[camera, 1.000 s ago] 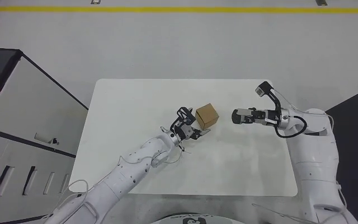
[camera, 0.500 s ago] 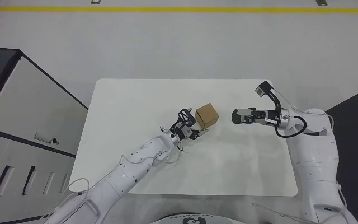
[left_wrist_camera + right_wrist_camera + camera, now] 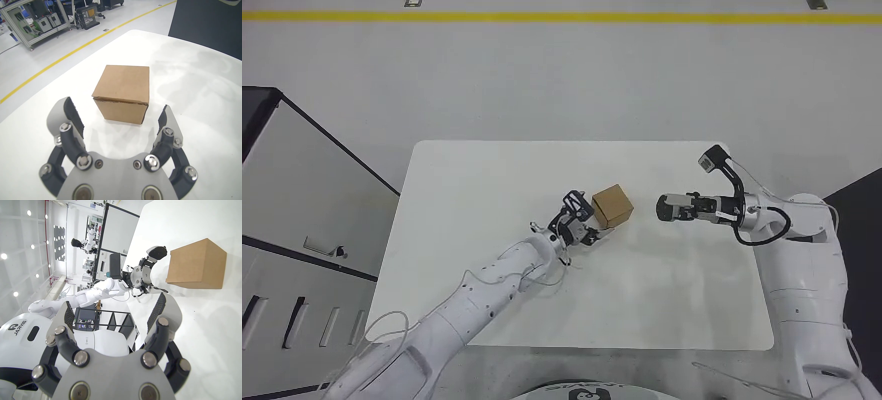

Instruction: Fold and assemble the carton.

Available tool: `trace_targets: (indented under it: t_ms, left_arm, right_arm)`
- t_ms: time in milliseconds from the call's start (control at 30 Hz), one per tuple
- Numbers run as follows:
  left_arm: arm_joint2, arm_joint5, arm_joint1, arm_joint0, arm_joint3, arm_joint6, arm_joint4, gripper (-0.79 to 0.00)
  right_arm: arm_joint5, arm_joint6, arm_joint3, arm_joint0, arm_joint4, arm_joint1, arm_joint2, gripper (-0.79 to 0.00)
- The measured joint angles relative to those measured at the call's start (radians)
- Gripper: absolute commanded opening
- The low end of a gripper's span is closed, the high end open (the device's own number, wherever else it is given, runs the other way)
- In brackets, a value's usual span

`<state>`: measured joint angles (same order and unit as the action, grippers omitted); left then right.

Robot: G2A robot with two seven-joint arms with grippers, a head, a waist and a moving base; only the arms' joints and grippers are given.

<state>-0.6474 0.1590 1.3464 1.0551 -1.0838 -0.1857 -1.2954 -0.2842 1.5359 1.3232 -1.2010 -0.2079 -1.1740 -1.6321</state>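
Observation:
A small brown carton [image 3: 613,205] stands closed as a cube near the middle of the white table [image 3: 492,190]. My left gripper [image 3: 588,228] sits just to its near-left, open and apart from it; in the left wrist view the carton [image 3: 122,94] stands a short way beyond the open fingers [image 3: 72,113]. My right gripper [image 3: 660,208] hovers to the carton's right with a gap between them, open and holding nothing. From the right wrist view, the carton [image 3: 197,265] appears past my right gripper [image 3: 115,311], with the left gripper [image 3: 160,270] beside it.
A grey cabinet [image 3: 292,200] stands off the table's left side. A yellow floor line [image 3: 562,16] runs beyond the far edge. Bare tabletop lies all around the carton, widest toward the near edge.
The left gripper has crept slightly down and toward the carton. The carton and the right arm have kept still.

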Motion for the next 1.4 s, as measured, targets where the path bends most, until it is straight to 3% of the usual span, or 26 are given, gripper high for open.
trace_targets:
  t_ms: [1200, 1267, 1400]
  left_arm:
    - [0.101, 0.121, 0.181, -0.175, 0.410, -0.176, 0.051, 0.000]
    - [0.103, 0.123, 0.189, -0.180, 0.426, -0.182, 0.051, -0.028]
    - [0.106, 0.123, 0.204, -0.189, 0.459, -0.196, 0.046, -0.175]
  right_arm:
    - [0.000, 0.000, 0.000, 0.000, 0.000, 0.000, 0.000, 0.000]
    - [0.000, 0.000, 0.000, 0.000, 0.000, 0.000, 0.000, 0.000]
    - [0.000, 0.000, 0.000, 0.000, 0.000, 0.000, 0.000, 0.000]
